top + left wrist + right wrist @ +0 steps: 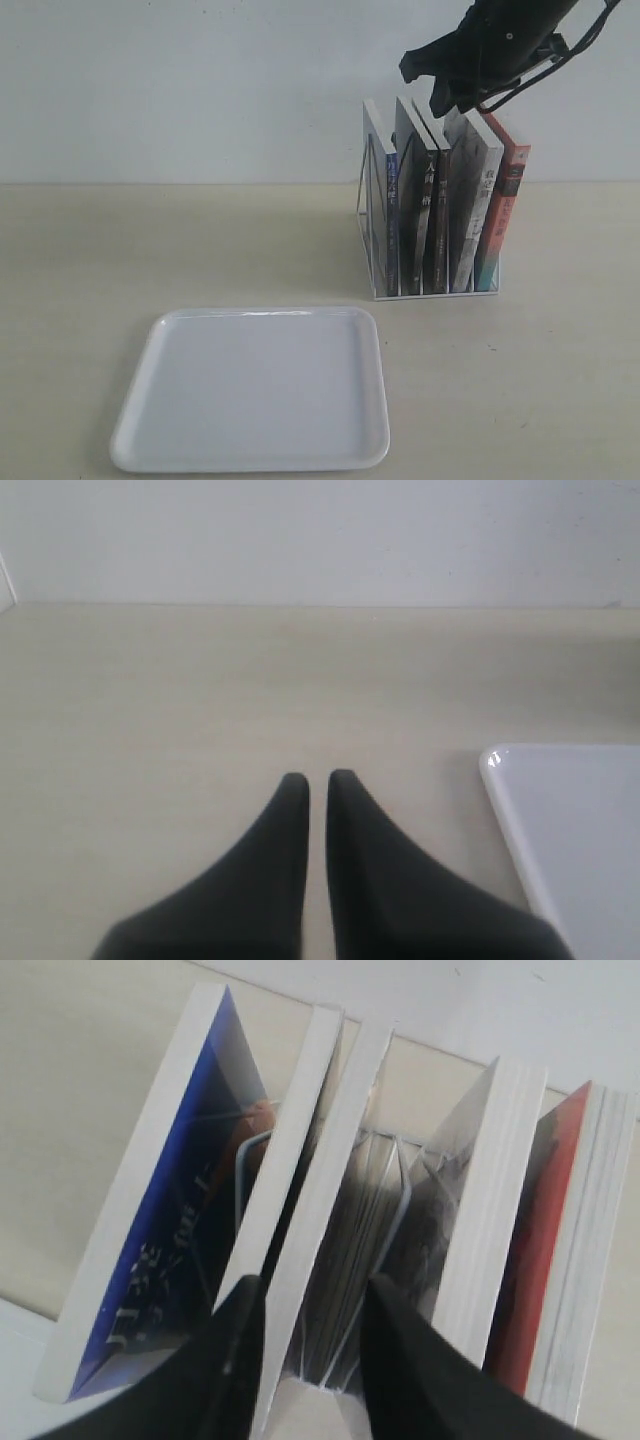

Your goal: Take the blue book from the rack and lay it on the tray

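The blue book stands upright in the leftmost slot of the white wire rack. In the right wrist view its deep blue cover with an orange patch faces the neighbouring book. My right gripper hovers just over the book tops, open. Its fingers straddle the page edge of a middle book, one slot away from the blue book. The white tray lies flat in front of the rack with nothing on it. My left gripper is shut, low over the table beside the tray's corner.
Black-spined books fill the middle slots and a red-orange book leans at the right end. A pale wall rises behind the beige table.
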`<state>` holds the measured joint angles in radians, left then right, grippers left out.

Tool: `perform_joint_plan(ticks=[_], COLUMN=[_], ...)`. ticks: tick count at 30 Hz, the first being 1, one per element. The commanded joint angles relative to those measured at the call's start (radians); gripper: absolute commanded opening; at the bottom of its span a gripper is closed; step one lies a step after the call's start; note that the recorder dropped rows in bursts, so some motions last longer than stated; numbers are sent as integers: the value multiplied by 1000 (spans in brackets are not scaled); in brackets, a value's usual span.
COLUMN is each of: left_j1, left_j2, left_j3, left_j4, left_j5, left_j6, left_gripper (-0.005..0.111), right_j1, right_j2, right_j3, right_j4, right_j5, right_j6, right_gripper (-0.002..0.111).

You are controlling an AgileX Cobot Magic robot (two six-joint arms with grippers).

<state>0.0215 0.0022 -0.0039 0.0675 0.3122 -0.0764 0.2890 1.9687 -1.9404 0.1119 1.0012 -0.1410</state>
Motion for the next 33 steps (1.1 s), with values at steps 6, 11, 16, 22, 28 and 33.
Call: perform_joint_plan(ticks=[6, 11, 16, 22, 28, 33], left_j1=[-8, -8, -8, -8, -8, -8], left_j2=[-2, -2, -2, -2, -2, -2], left_j3=[4, 4, 4, 4, 4, 4], left_j4=[2, 2, 2, 2, 2, 2], left_j5=[-6, -6, -6, -6, -6, -6], left_j6=[2, 2, 2, 2, 2, 2], left_gripper=[6, 6, 6, 6, 6, 6], right_j1=[2, 43, 140, 149, 149, 149], right_j2=[-2, -2, -2, -2, -2, -2], right_j3=[-7, -7, -7, -7, -7, -7], right_j4=[2, 63, -6, -211, -340, -396], right_j5=[-19, 0, -44, -15, 7, 7], right_j6=[-6, -57, -43, 88, 126, 157], right_gripper=[32, 31, 27, 27, 27, 27])
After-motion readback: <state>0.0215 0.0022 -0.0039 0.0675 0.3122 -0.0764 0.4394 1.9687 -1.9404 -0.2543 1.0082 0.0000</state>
